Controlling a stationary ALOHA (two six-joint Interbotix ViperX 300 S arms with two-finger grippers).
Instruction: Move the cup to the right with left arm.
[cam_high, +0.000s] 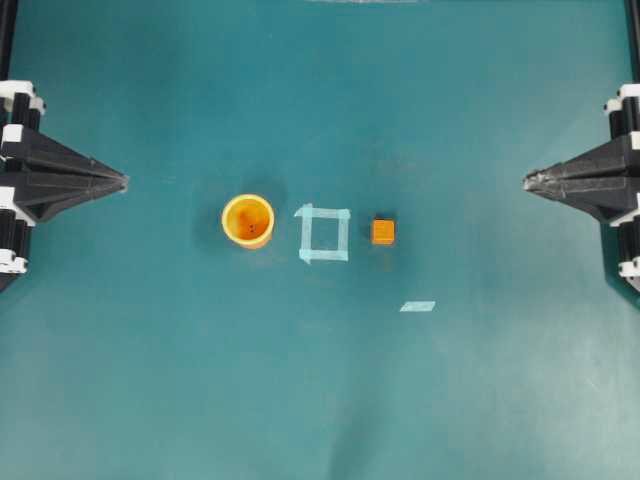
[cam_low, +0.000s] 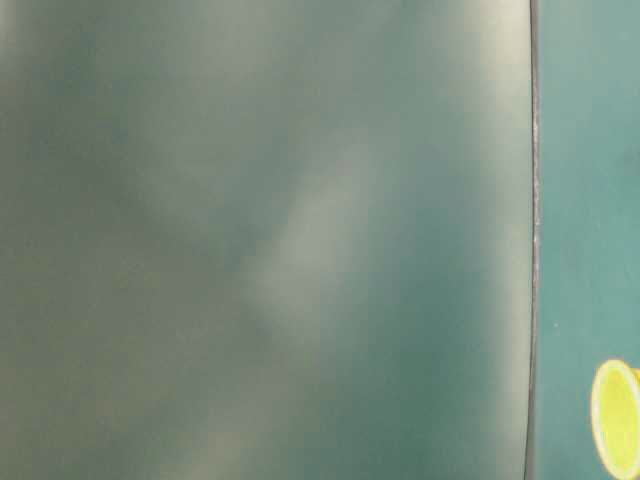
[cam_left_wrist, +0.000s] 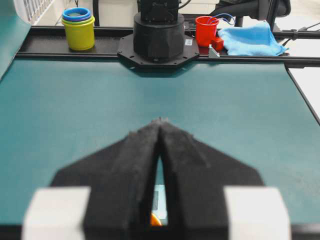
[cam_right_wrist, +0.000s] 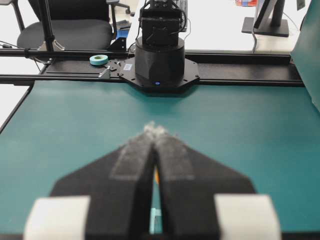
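The orange-yellow cup (cam_high: 248, 220) stands upright on the teal table, left of a pale tape square (cam_high: 323, 233). In the table-level view a sliver of the cup's (cam_low: 616, 418) yellow rim shows. A small orange cube (cam_high: 383, 231) sits just right of the square. My left gripper (cam_high: 124, 181) is shut at the table's left edge, well apart from the cup, tips pointing toward it. Through the slit between its fingers in the left wrist view, a bit of the cup (cam_left_wrist: 155, 220) shows. My left gripper (cam_left_wrist: 160, 120) holds nothing. My right gripper (cam_high: 527, 181) is shut at the right edge, empty (cam_right_wrist: 156, 128).
A short strip of pale tape (cam_high: 417, 306) lies right of and nearer than the cube. Off the table behind the far arm's base (cam_left_wrist: 159, 37) are stacked cups (cam_left_wrist: 78, 27), a red cup (cam_left_wrist: 206, 30) and a blue cloth (cam_left_wrist: 252, 40). A tape roll (cam_right_wrist: 98, 59) lies on the rail.
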